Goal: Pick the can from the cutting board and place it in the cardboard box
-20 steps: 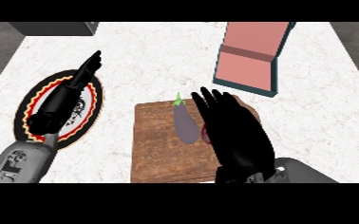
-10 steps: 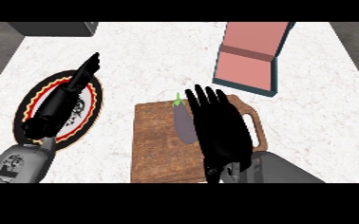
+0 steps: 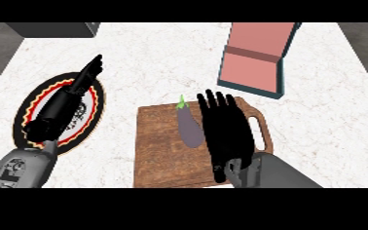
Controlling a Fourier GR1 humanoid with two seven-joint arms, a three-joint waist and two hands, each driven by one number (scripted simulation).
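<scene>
Black against the patterned plate, the left hand rests at the far left, fingers straight and together. Next comes the wooden cutting board, and on it no can that I can see, only a purple aubergine (lying lengthwise, green stalk away from the robot). Just to its right the right hand hovers flat over the board, fingers straight and slightly spread, holding nothing. Up at the right stands the open cardboard box. My worry: closing from that offset, the fingers may nudge the rounded thing and roll it aside.
</scene>
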